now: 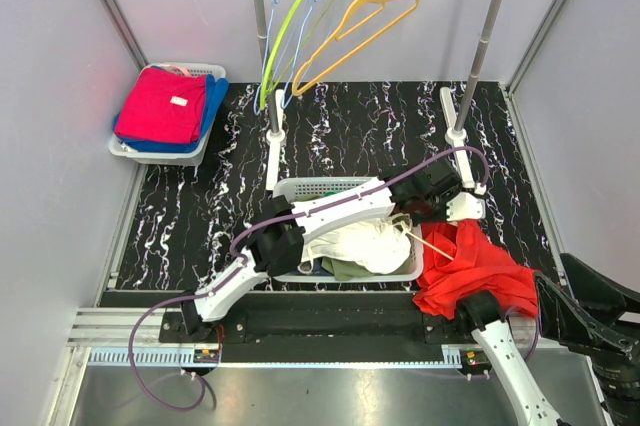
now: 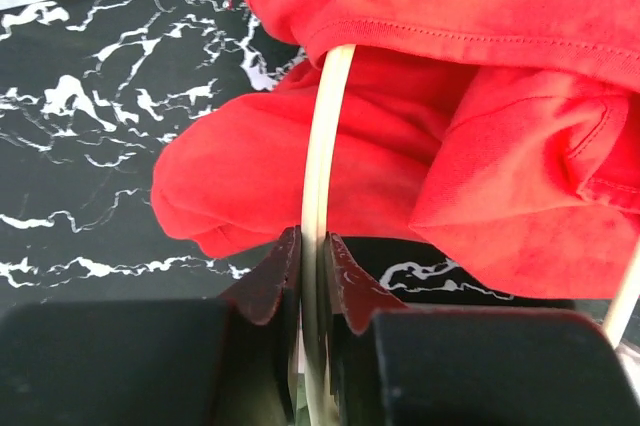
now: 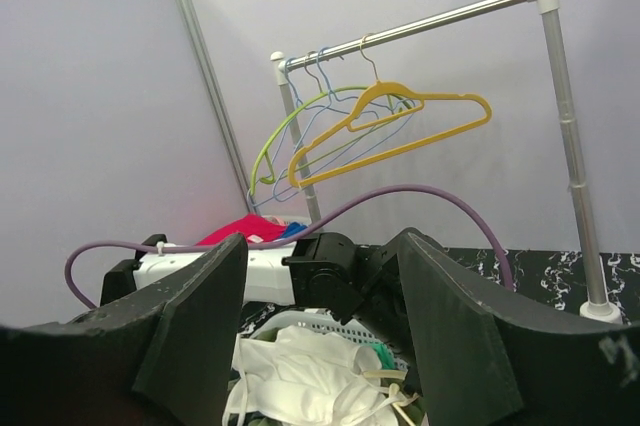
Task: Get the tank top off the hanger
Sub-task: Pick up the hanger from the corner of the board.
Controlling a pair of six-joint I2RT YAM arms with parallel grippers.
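left tool [image 2: 311, 242] on hanger [image 2: 326, 126], perhaps diagonal

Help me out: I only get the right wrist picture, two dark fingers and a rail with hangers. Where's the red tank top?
Observer: The red tank top lies crumpled on the table, right of the white basket.
Operator: Is anything gripping it?
Observer: Not the cloth. The left gripper is shut on the cream hanger, which runs up under the top's hem.
Operator: What's that pink thing far back?
Observer: A folded pink garment on a blue garment, in a small basket by the table's far left corner.
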